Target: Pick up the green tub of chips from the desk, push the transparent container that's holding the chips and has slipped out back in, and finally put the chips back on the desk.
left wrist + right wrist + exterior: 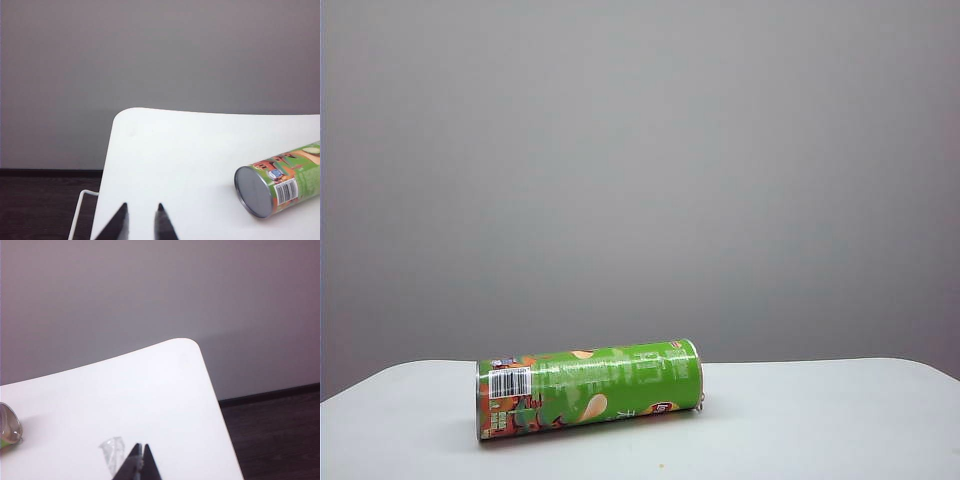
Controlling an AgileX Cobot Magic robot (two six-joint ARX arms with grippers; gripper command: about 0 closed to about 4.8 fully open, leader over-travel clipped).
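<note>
Green tub of chips not yet picked up; both arms hang back.

The green tub of chips (590, 389) lies on its side at lower centre-left on the desk (820, 420). Left gripper (141, 216) shows a small gap between its fingertips; right gripper (141, 452) is closed, empty. Next: reach and grasp the tub.

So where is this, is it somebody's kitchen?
Probably not a kitchen; it looks more like a bare test room. There is only a plain white desk by an empty grey wall, one green tub of chips, and robot grippers, left and right.
</note>
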